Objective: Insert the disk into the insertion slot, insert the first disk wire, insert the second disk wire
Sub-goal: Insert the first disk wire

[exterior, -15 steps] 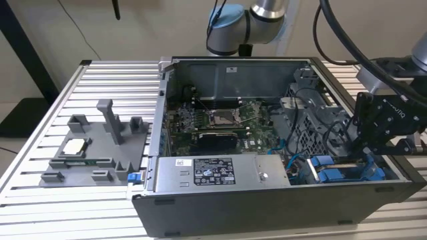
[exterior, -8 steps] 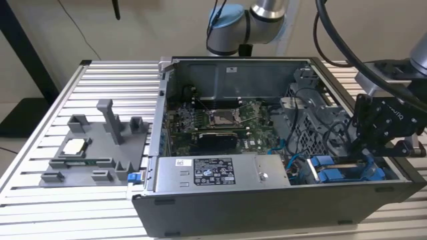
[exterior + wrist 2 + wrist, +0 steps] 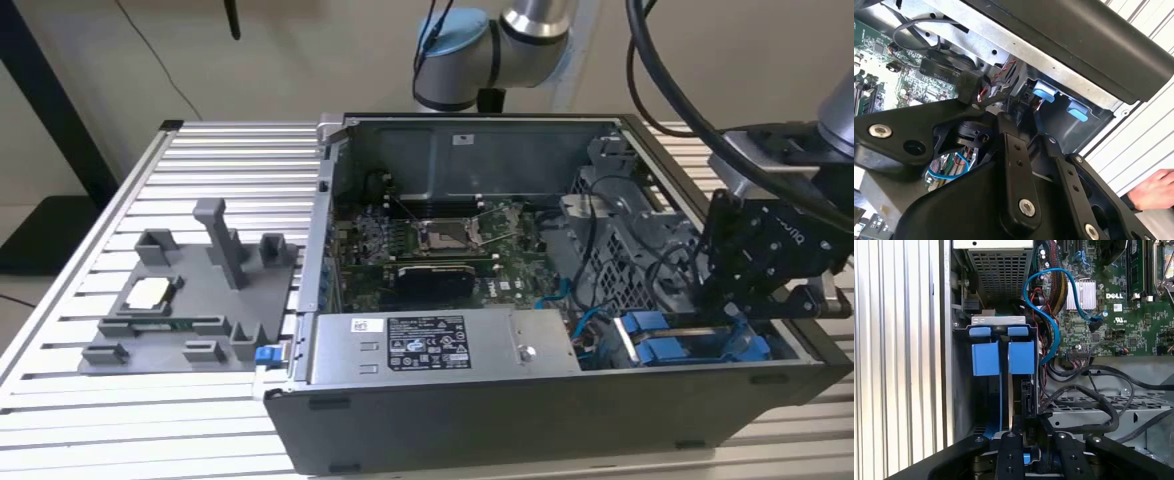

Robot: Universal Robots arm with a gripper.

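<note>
Two blue carrier fronts sit side by side in the insertion slot, the grey sheet-metal bay at the case's corner. A grey edge of the disk, with a blue rail beside it, runs from those fronts toward my gripper; which front it belongs to I cannot tell. In the exterior view my gripper hangs low over the blue carriers at the exterior view's right. A black connector stands just ahead of it. A black plug with red wires lies beside my gripper.
A blue cable and black cables loop between bay and motherboard. The labelled power-supply box lies along the case front. A grey fixture stands at the exterior view's left. A hand rests outside the case.
</note>
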